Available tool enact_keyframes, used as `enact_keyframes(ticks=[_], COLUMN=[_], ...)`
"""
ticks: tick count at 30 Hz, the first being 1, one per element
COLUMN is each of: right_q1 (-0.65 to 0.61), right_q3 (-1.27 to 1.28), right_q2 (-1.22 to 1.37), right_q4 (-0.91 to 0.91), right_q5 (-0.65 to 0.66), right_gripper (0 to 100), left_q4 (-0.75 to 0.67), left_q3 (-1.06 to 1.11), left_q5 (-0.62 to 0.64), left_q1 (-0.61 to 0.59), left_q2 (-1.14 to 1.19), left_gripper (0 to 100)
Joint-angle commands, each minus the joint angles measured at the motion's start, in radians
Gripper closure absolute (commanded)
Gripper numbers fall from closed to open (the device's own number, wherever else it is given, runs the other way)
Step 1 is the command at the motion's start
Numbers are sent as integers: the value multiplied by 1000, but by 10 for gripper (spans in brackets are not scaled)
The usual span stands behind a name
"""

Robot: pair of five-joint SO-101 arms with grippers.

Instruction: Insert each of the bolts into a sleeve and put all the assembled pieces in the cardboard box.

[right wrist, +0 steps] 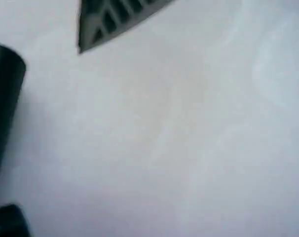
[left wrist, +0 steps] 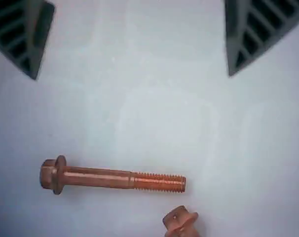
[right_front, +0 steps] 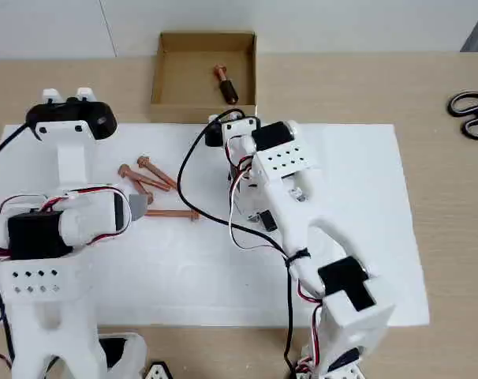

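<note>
Bolts are lying loose. A cluster of copper-coloured flanged metal bolts [right_front: 148,175] is sitting on the white paper sheet [right_front: 357,237] that is covering the wooden bench [right_front: 444,197]. One more, the lone copper bolt [right_front: 172,213], is resting just beside them, nearest my left arm.

I am holding my left fingers [left wrist: 132,74] spread wide and empty above the sheet, close to that lone bolt. It is lying outside the gap and running roughly along the line between my two fingertips. I am judging that the wrist needs a turn before any closing.

My right arm is stretching toward the near wall of the brown cardboard box [right_front: 164,79], probably because the sleeves are lying there. Right fingers [right_front: 223,130]: I cannot tell whether they are open or closed.

One assembled piece, a bolt in a dark sleeve [right_front: 225,85], is already lying in the box. With this many bolts bare, I am reckoning the task is early.

Views compared:
- The left wrist view is giving me the lone bolt's threaded end and the flanged head of a neighbouring bolt [left wrist: 180,220], detail the high view is not resolving.
- The right wrist view is showing a black cylindrical sleeve [right wrist: 4,103] on the sheet, where my own arm is blocking the high view.
- The high view is giving the overall layout, plus black-handled scissors [right_front: 472,113] well apart at the bench edge.
</note>
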Motion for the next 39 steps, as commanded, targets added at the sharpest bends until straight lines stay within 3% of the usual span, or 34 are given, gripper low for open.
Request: enact_keyframes(ticks=[1,21,34,39], right_q1=[-5,-2,96,147], right_q3=[-28,-34,-32,-32], right_q2=[35,219,231,226], right_q4=[-28,-176,-191,-188], right_q5=[-11,-2,21,21], right_gripper=[653,659,834,943], left_q4=[3,3,8,8], left_q3=[-4,-4,-4,-4], left_q5=[-5,-5,-5,-5], left_q1=[-8,-8,-8,-8], left_q2=[-23,-23,-23,-23], left_gripper=[767,767,767,767])
